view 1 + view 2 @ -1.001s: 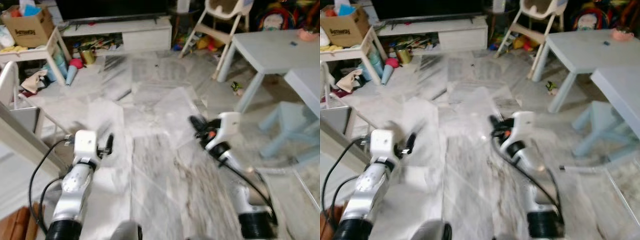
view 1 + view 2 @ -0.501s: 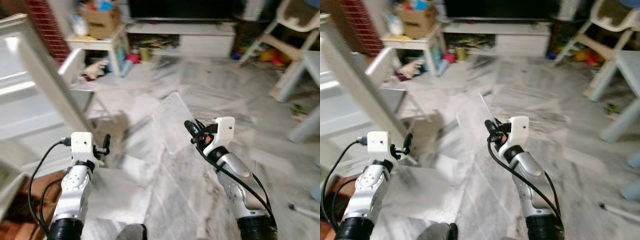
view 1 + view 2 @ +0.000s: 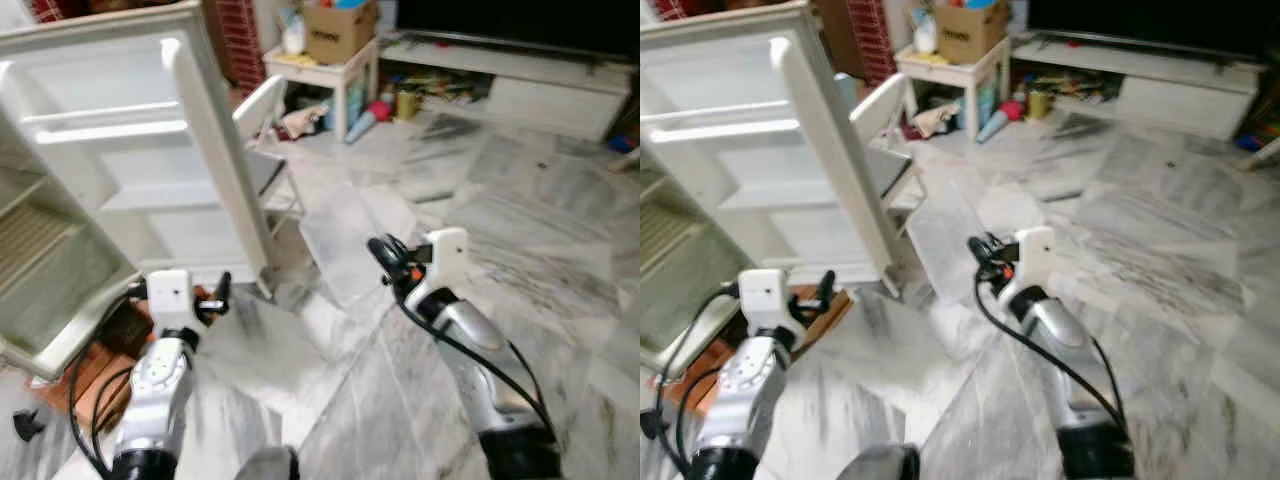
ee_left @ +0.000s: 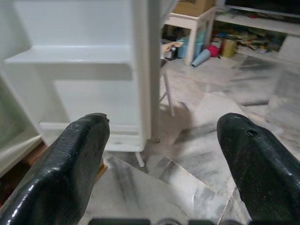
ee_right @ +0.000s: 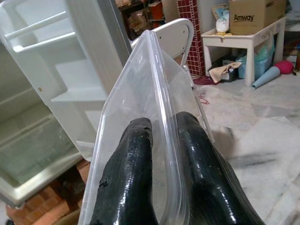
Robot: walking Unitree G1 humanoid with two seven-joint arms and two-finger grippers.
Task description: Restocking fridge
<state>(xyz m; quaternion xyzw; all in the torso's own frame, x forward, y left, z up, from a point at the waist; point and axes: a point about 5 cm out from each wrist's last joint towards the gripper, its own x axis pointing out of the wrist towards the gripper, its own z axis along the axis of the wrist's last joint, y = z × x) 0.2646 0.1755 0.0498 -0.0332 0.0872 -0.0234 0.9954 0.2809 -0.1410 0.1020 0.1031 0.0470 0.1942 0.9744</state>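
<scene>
A white fridge [image 3: 60, 250] stands open at the left, its shelves bare, with its door [image 3: 215, 165] swung out toward me. My right gripper [image 3: 385, 255] is held out over the marble floor, shut on a clear plastic container [image 3: 340, 240]. In the right wrist view both black fingers [image 5: 133, 173] pinch the container's rim [image 5: 152, 89] edge-on, and the fridge lies beyond it. My left gripper [image 3: 222, 292] is low at the left, open and empty. Its wide-apart fingers [image 4: 70, 159] frame the bottom of the fridge door.
A white chair [image 3: 262, 110] stands just behind the fridge door. Beyond it is a small white table [image 3: 320, 70] with a cardboard box [image 3: 340, 20]. A low TV console [image 3: 530, 90] runs along the back. A wooden board [image 3: 100, 350] lies under the fridge's front.
The whole view has swung left, bringing the open fridge into sight and losing the pale blue tables. Both arms keep their pose; the right gripper still holds the clear container.
</scene>
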